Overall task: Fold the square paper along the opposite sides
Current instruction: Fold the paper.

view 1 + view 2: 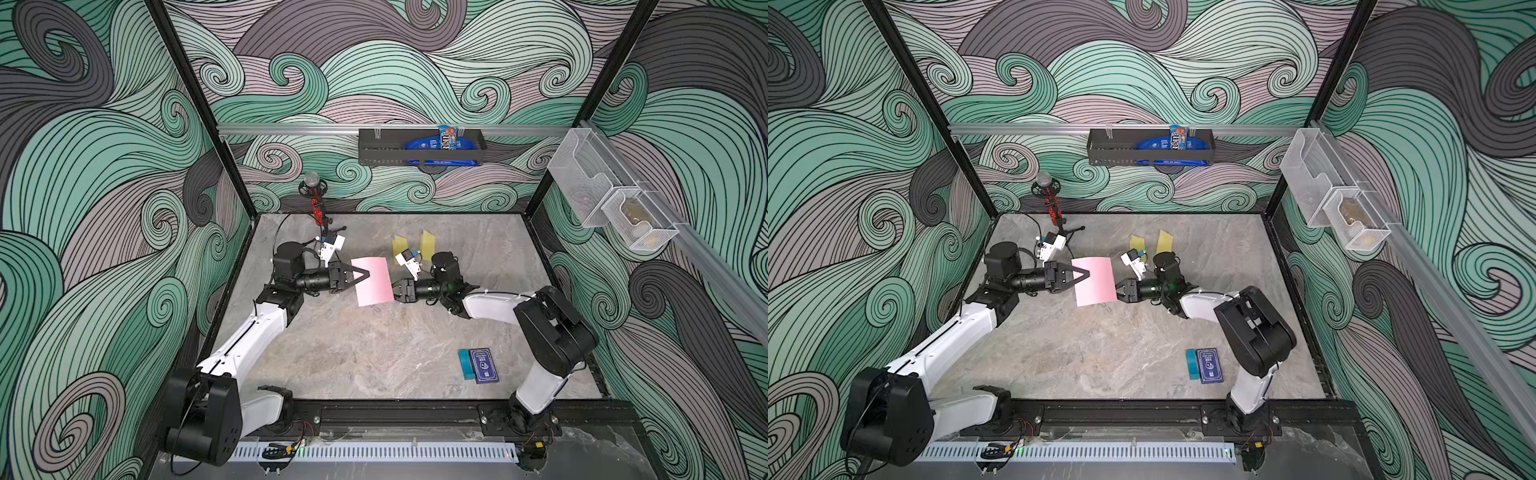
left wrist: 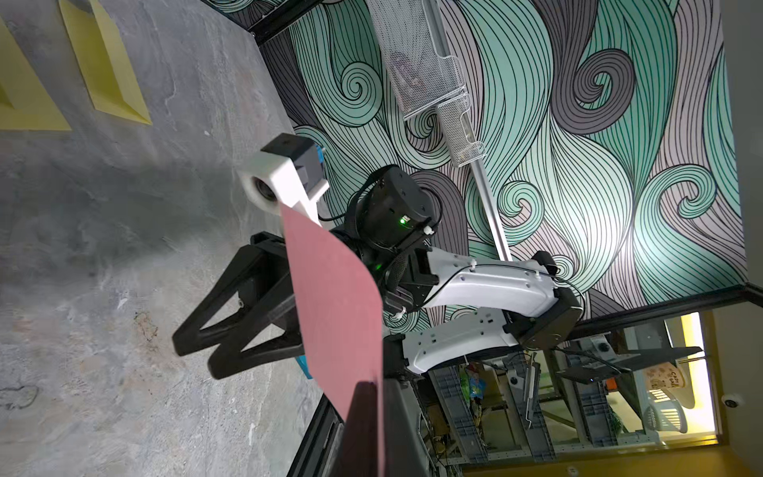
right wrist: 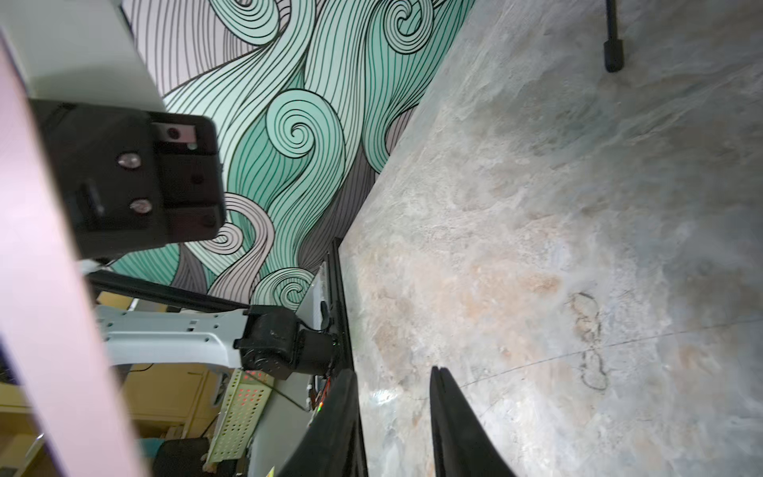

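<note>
Paper (image 1: 374, 282) is up off the bench (image 1: 374, 357), mid-back: left tool (image 1: 362, 274) pinched on one edge, right tool (image 3: 392, 371) part-open and empty by the opposite edge. My read: catch that free edge square, bring it level onto the pinched edge, then crease. Right tips are hidden under the sheet from above; can't tell if any crease exists.
</note>
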`<state>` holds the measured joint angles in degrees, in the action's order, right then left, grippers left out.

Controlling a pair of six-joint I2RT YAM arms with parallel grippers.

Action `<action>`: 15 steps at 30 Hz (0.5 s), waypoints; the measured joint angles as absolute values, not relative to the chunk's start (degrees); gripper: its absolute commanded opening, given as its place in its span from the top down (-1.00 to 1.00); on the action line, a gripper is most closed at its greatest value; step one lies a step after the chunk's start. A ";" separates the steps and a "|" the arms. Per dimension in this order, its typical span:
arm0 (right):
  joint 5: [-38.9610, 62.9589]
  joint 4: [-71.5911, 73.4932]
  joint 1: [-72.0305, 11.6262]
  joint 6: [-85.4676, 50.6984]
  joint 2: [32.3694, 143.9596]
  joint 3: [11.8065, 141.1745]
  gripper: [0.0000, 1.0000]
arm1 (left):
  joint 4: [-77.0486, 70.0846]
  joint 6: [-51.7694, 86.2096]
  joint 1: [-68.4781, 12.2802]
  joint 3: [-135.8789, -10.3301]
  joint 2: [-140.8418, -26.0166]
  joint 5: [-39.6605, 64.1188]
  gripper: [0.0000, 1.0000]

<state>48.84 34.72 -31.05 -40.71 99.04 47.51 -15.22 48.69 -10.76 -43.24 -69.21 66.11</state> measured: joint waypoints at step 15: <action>53.39 52.45 -28.67 -56.16 89.62 43.11 0.29 | -15.05 47.66 -10.76 -42.59 -69.93 66.17 1.00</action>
